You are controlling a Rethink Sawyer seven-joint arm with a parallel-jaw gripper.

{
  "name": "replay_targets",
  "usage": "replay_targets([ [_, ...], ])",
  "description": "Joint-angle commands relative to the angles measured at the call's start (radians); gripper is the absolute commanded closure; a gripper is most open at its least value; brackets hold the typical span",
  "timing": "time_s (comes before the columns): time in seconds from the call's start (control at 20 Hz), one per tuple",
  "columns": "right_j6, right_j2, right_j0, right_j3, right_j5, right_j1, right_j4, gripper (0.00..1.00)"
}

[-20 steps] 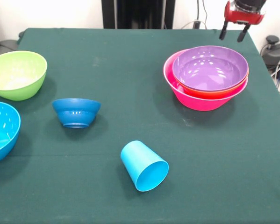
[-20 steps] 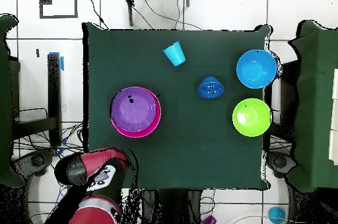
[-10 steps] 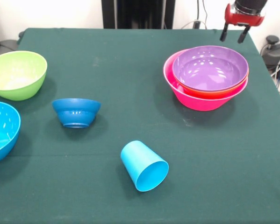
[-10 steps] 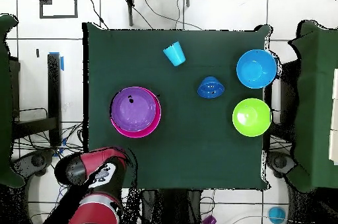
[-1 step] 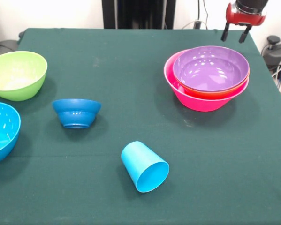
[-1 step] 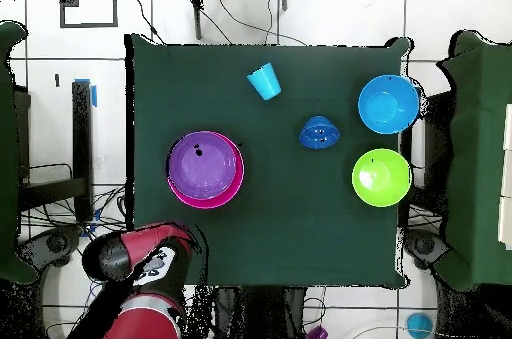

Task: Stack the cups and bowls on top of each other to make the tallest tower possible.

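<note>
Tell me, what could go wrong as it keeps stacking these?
The blue cup lies on its side, so it may roll when the open gripper reaches for it. The small dark blue bowl lies tipped on its side, which may make its rim harder to grip. The purple bowl sits off-centre in the pink bowl, so pieces added on top might lean or slide.

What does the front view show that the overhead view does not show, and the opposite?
Only the front view shows the gripper with its two fingers apart, the orange bowl's rim between the purple and pink ones, and the underside of the small dark blue bowl. Only the overhead view shows the red arm and the floor around the table. Both show the pile, the lime bowl, the sky blue bowl and the tipped blue cup.
</note>
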Motion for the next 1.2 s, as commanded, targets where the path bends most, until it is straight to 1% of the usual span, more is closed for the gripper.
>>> replay_targets([
  [0.05, -0.01, 0.104, -0.049, -0.084, 0.109, -0.033, -0.036, 0.0],
  [0.3, -0.022, 0.131, -0.081, -0.121, 0.145, -0.012, -0.025, 0.0],
  [0.5, -0.032, 0.136, -0.092, -0.17, 0.202, -0.001, -0.025, 0.0],
  [0.6, -0.034, 0.14, -0.098, -0.179, 0.214, 0.0, -0.03, 0.0],
  [0.7, -0.033, 0.142, -0.101, -0.176, 0.219, -0.005, -0.036, 0.0],
  [0.9, -0.029, 0.147, -0.111, -0.141, 0.198, -0.016, -0.051, 0.0],
  [1.2, -0.039, 0.149, -0.129, -0.153, 0.223, -0.017, -0.057, 0.0],
])
